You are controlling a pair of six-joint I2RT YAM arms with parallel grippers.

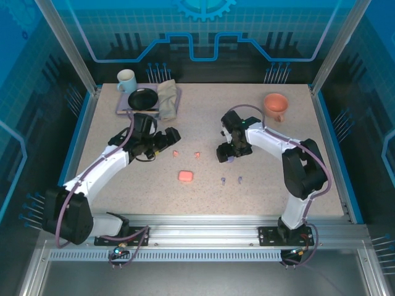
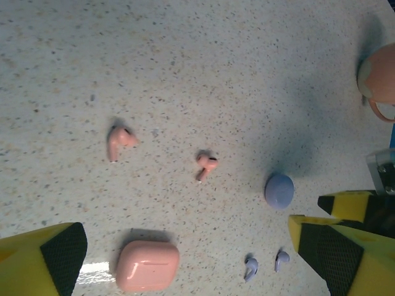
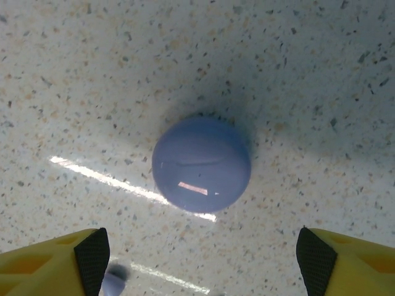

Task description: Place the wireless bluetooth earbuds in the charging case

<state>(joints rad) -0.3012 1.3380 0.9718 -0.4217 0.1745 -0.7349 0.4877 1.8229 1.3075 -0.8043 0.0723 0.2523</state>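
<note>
Blue-panelled enclosure (image 1: 203,31) on an aluminium frame around a pale speckled tabletop (image 1: 259,197), glossy enough to carry streaks of glare. Far left: a tray (image 1: 121,111) with a light blue mug (image 1: 126,80), black bowl (image 1: 142,98) and folded cloth (image 1: 167,98). Far right: a salmon cup (image 1: 275,106). Left end effector (image 1: 168,138), fingers wide apart and empty, left of centre. Right end effector (image 3: 203,256), fingers apart, poised over the shut lilac case (image 3: 201,163) without touching it. Shut pink case (image 1: 186,176) near centre. Two pink earbuds (image 2: 118,140) lie loose just beyond it; two lilac earbuds (image 2: 250,268) lie to its right.
</note>
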